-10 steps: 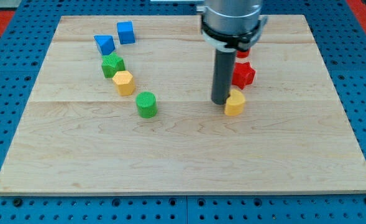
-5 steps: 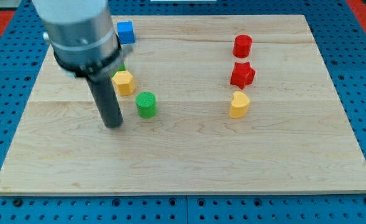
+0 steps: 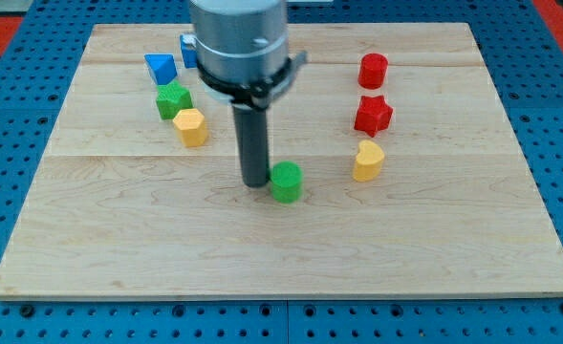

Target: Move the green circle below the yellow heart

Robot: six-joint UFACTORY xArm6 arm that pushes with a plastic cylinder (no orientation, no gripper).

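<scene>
The green circle (image 3: 286, 182) stands on the wooden board (image 3: 434, 239) just below the middle. My tip (image 3: 254, 182) is right against its left side. The yellow heart (image 3: 367, 161) stands to the right of the circle and slightly higher in the view, a block's width or so away.
A red star (image 3: 374, 115) and a red cylinder (image 3: 373, 70) stand above the heart. At the upper left are a yellow hexagon (image 3: 191, 126), a green star (image 3: 173, 99), a blue triangle-like block (image 3: 161, 68) and a blue cube (image 3: 186, 50) partly hidden by the arm.
My tip went from beside the yellow heart to the left of the green circle, then pushed the circle to the right and slightly down, toward the heart.
</scene>
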